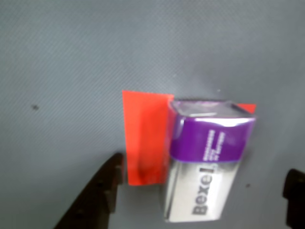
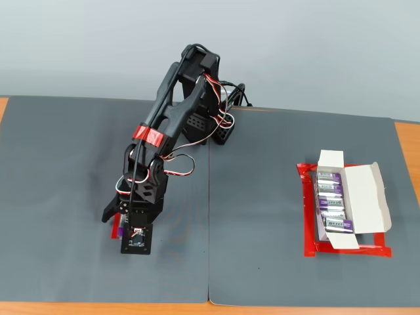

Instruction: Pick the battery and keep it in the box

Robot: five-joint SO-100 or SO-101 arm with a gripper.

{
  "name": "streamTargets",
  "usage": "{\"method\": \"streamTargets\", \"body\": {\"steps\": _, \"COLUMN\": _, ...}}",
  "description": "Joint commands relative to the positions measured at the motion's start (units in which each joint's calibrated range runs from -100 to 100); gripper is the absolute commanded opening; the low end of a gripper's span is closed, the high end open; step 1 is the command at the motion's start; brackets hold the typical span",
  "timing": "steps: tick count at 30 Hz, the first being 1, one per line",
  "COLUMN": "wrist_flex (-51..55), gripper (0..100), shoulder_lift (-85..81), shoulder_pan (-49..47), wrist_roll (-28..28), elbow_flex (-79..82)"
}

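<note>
The battery (image 1: 205, 162) lies on a flat red tape patch (image 1: 143, 138) on the grey mat; it has a silver body, a purple band and "Bexel" lettering. My gripper (image 1: 204, 179) is open, with one dark finger (image 1: 102, 191) left of the battery and the other (image 1: 294, 188) at the right edge, neither touching it. In the fixed view the arm bends down over the left mat, and the gripper (image 2: 123, 228) hides all but a purple and silver sliver of the battery (image 2: 121, 230). The white box (image 2: 371, 197) lies far right with its flaps open, holding several identical batteries (image 2: 331, 200).
A red tape border (image 2: 308, 246) frames the box. The arm's base (image 2: 220, 128) stands at the back centre of the grey mat (image 2: 262, 216). A seam (image 2: 209, 230) runs down the mat's middle, and the wooden table edge (image 2: 407, 141) shows at the right.
</note>
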Motion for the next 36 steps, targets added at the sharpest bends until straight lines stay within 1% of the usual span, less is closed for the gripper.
{"method": "streamTargets", "body": {"steps": 1, "wrist_flex": 0.2, "gripper": 36, "shoulder_lift": -0.2, "shoulder_pan": 0.7, "wrist_roll": 0.1, "elbow_flex": -2.2}}
{"method": "streamTargets", "body": {"steps": 7, "wrist_flex": 0.2, "gripper": 20, "shoulder_lift": -0.2, "shoulder_pan": 0.8, "wrist_roll": 0.1, "elbow_flex": -2.2}}
{"method": "streamTargets", "body": {"steps": 11, "wrist_flex": 0.2, "gripper": 15, "shoulder_lift": -0.2, "shoulder_pan": 0.8, "wrist_roll": 0.1, "elbow_flex": -2.2}}
{"method": "streamTargets", "body": {"steps": 21, "wrist_flex": 0.2, "gripper": 9, "shoulder_lift": -0.2, "shoulder_pan": 0.9, "wrist_roll": 0.0, "elbow_flex": -2.0}}
{"method": "streamTargets", "body": {"steps": 26, "wrist_flex": 0.2, "gripper": 8, "shoulder_lift": -1.1, "shoulder_pan": 0.8, "wrist_roll": -0.1, "elbow_flex": -2.0}}
{"method": "streamTargets", "body": {"steps": 36, "wrist_flex": 0.3, "gripper": 8, "shoulder_lift": -5.5, "shoulder_pan": 0.2, "wrist_roll": -4.1, "elbow_flex": -5.1}}
